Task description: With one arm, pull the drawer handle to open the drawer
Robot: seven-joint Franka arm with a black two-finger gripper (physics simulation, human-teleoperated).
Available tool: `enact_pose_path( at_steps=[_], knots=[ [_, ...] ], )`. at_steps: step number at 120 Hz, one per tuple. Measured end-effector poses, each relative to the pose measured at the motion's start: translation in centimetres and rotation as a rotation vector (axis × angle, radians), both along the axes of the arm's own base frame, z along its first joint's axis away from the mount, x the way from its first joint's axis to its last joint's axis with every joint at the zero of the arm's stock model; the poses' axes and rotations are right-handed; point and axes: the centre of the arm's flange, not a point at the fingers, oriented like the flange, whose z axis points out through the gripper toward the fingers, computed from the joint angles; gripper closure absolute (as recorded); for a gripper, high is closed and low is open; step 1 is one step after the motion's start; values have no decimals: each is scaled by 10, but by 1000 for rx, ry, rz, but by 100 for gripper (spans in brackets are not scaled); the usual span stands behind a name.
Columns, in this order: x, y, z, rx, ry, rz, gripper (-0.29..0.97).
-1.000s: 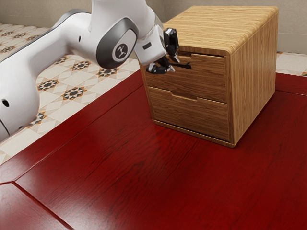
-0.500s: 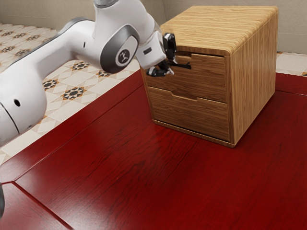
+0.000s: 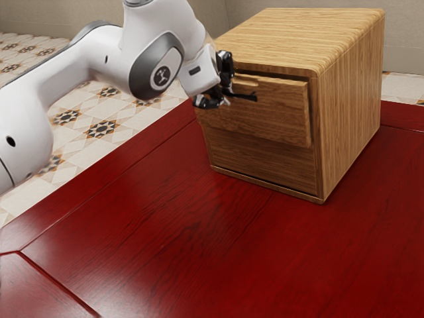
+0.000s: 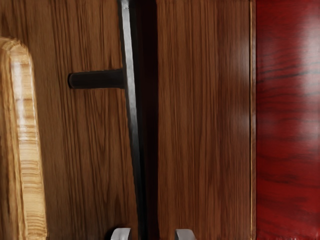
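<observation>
- Since it has to carry everything, the red worktop spreads over the lower part of the exterior view.
- The white arm comes in from the upper left and reaches to the right, so that its hand meets the cabinet's front face.
- The wooden cabinet stands on the worktop at the upper right, with its two drawer fronts turned toward the arm.
- The upper drawer is partly out. Its front stands forward of the cabinet's face and overhangs the lower drawer, which sits flush. I judge that the pull is under way but not finished.
- The tool is at the handle's left end, placed there to draw the drawer outward. Whether it clamps the bar or only hooks it, I cannot tell.
- The handle, a thin black bar, stands off the drawer front on a short post, which leaves room to take it.
</observation>
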Motion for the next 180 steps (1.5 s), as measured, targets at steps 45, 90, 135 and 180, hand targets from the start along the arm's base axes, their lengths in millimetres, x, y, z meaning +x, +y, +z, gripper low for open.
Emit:
enact_pose_path(
  at_steps=[45, 90, 135, 180],
  knots=[
    [-13, -3, 8, 7, 57, 13, 58],
    [-13, -2, -1, 0, 90, 18, 57],
    [-36, -7, 2, 6, 115, 26, 77],
    [-66, -21, 11, 23, 117, 30, 78]
  ],
)
